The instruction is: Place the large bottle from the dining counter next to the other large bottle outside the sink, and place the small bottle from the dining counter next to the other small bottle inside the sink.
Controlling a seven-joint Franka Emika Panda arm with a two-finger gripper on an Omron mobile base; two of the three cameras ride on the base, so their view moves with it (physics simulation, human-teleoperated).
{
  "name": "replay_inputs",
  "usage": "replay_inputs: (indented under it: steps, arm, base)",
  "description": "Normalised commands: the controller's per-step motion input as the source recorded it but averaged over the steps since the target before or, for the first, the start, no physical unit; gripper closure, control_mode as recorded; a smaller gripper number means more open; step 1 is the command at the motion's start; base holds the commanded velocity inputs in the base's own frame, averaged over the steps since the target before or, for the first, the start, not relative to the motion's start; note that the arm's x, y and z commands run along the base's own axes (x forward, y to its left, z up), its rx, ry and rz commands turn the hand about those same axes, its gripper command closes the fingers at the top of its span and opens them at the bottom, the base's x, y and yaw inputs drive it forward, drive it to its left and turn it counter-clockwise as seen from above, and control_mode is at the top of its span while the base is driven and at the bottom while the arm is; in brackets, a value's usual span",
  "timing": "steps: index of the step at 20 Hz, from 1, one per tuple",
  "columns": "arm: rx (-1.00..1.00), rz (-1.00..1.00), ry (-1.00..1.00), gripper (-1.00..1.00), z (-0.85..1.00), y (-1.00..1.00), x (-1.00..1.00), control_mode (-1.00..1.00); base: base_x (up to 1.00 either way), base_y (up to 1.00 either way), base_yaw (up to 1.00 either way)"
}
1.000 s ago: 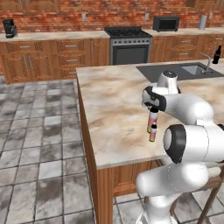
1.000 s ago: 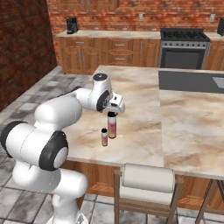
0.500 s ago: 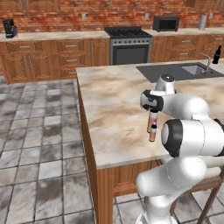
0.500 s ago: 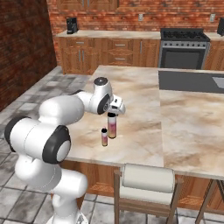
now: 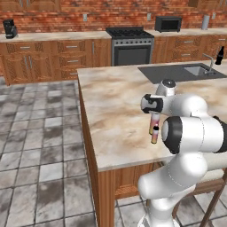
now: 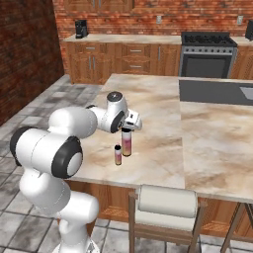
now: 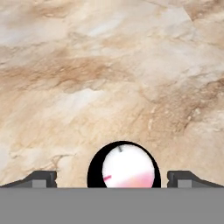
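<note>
Marbled dining counter [image 7: 109, 65] — tool [image 7: 112, 178] spread astride large bottle [image 7: 124, 165], small bottle [image 6: 117, 154] beside it.

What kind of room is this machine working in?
It looks like a home kitchen, computer-rendered. A stove stands against the brick back wall between wooden cabinets, a microwave sits on the worktop there, and a sink with a curved tap is set into the stone island counter.

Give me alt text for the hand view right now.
Looking straight down, the large bottle sits centred between the two open fingers, its round top facing the camera. Beige-brown marbled dining counter stretches beyond it.
</note>
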Motion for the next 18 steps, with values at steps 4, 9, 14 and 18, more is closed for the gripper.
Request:
replay_inputs:
  steps: [4,9,14,18]
  arm:
    - [0.00,0.01,-0.05,-1.00,-0.18,-0.08,0.08,-1.00]
    - [0.00,0.01,-0.04,-1.00,-0.24,-0.09,0.04,-1.00]
    - [0.00,0.00,0.01,1.00,-0.41,0.00,-0.24,-1.00]
    - [0.00,0.00,0.04,1.00,-0.58,0.00,-0.43,-1.00]
  base:
    - [0.00,0.00,0.00]
    - [0.00,0.00,0.00]
    - [0.00,0.00,0.00]
    - [0.00,0.00,0.00]
